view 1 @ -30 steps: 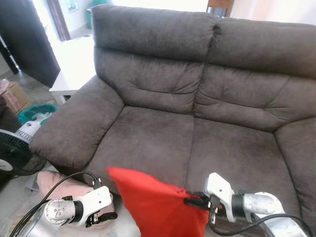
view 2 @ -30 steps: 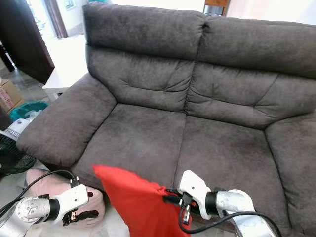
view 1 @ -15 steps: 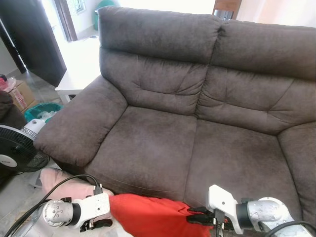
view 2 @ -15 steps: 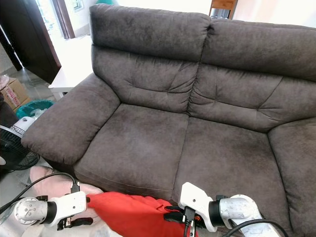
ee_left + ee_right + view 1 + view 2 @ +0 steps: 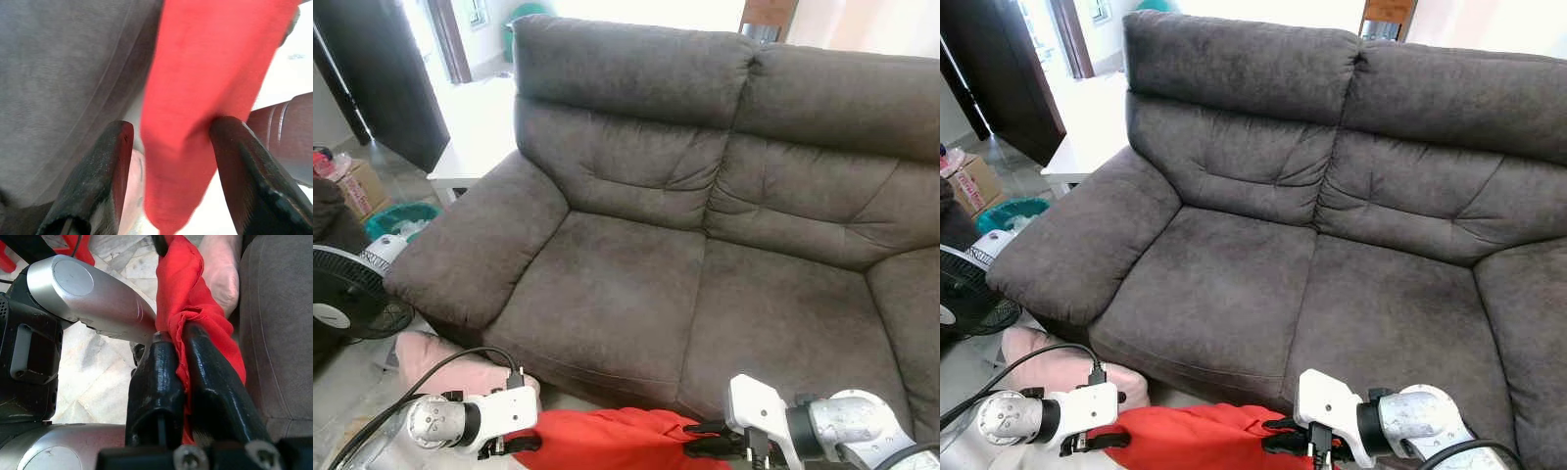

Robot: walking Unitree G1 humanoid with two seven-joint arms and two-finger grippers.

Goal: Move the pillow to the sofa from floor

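A red pillow [image 5: 607,441] hangs low in front of the dark grey sofa [image 5: 636,284], below the front edge of its seat. My right gripper [image 5: 703,443] is shut on the pillow's right edge; in the right wrist view its fingertips [image 5: 168,345] pinch the red fabric [image 5: 181,279]. My left gripper [image 5: 521,446] is at the pillow's left end. In the left wrist view the pillow [image 5: 205,98] lies between the parted fingers [image 5: 105,171], touching one and clear of the other.
A pink cushion [image 5: 440,357] lies on the floor by the sofa's left arm. A black fan [image 5: 342,299], a teal basket [image 5: 396,220] and a cardboard box [image 5: 352,186] stand to the left. A white table [image 5: 475,137] sits behind the sofa's arm.
The red pillow has dropped from a raised, peaked position to low and flat at the bottom of the view. Both grippers have stayed at about the same height, and the camera has shifted slightly.
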